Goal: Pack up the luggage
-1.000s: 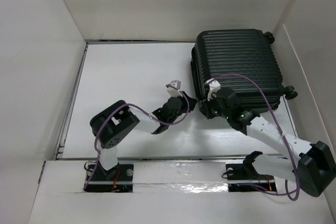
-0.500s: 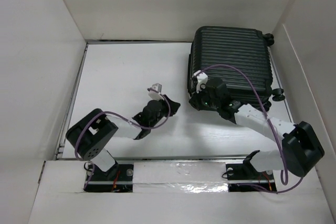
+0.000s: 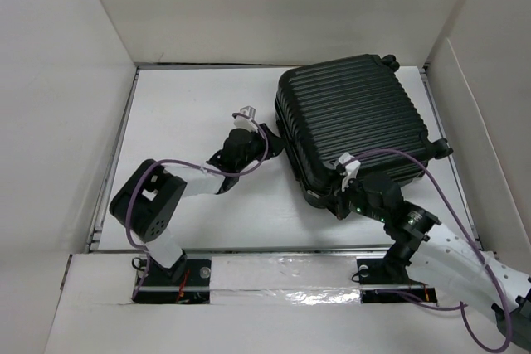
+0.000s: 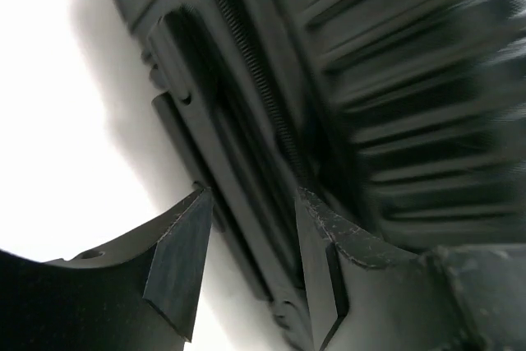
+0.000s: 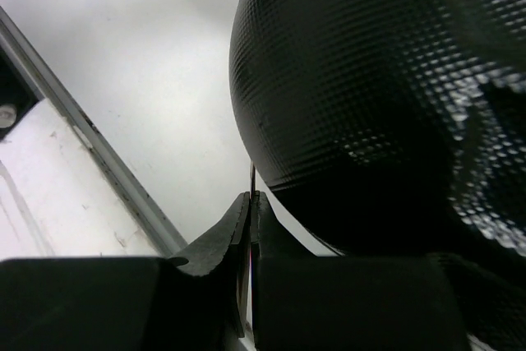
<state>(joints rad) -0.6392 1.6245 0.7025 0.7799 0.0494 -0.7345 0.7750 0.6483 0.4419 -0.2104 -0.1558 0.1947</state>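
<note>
On table point(image 3: 191, 122): one luggage point(image 3: 357, 113), lying flat, closed

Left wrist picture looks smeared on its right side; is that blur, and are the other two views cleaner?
Yes: in the left wrist view the luggage ribs streak with blur, while the left claw is crisp. Right wrist view: its dimpled corner shows speckled glare, dark below. Top external view: evenly lit, sharp.
</note>
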